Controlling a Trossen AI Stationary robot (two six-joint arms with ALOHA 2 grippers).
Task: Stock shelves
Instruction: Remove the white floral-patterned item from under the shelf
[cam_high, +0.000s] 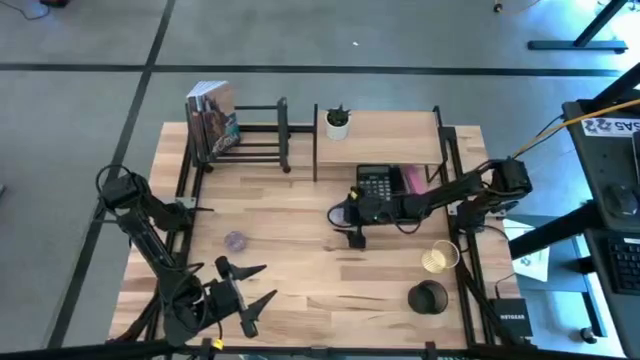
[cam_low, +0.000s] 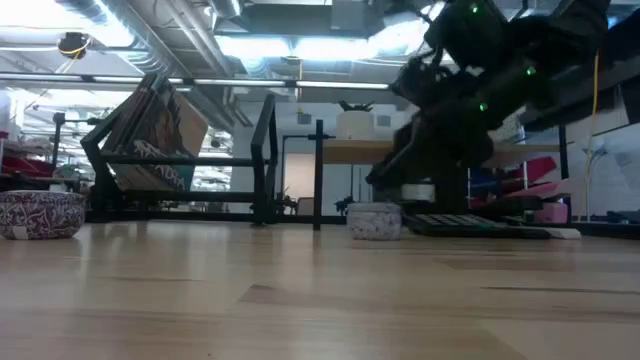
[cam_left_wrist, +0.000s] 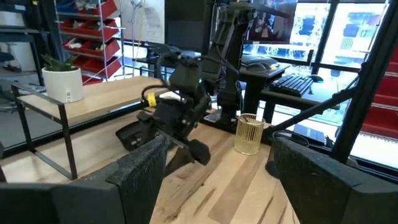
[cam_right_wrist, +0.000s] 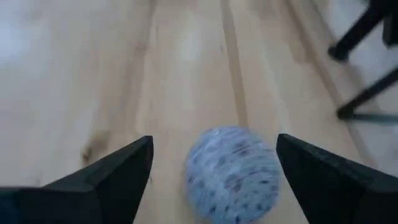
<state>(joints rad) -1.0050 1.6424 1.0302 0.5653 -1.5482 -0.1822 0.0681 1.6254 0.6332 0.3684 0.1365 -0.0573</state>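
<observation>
Shelves first: the wood shelf (cam_high: 385, 128) sits upper middle of the high view with a small potted plant (cam_high: 338, 122) on its top board, and the black rack (cam_high: 255, 135) is just left of it, holding a couple of books (cam_high: 212, 118) at its left end.

Right gripper (cam_high: 352, 222) is down over the middle of the bench (cam_high: 300, 260), right in front of the shelf and close to a calculator (cam_high: 375, 184). Its wrist view shows both fingers (cam_right_wrist: 118, 171) spread wide with a small blue-speckled round thing (cam_right_wrist: 231, 168) sitting on the wood between them, nothing pinched yet. Looks to me like a grasp about to happen.

Left gripper (cam_high: 240, 295) is parked at the lower left of the high view, fingers open, holding nothing. A patterned bowl (cam_high: 235, 241) sits nearby.

What could go wrong: that round thing looks like it'd slide or tip. If one finger touches before the other, it probably squirts out sideways. Also the gripper is tight against the calculator and the shelf posts, so a sloppy lift could clip them. Gold cup (cam_high: 438, 258) and a dark round object (cam_high: 428, 297) at lower right are well clear.
</observation>
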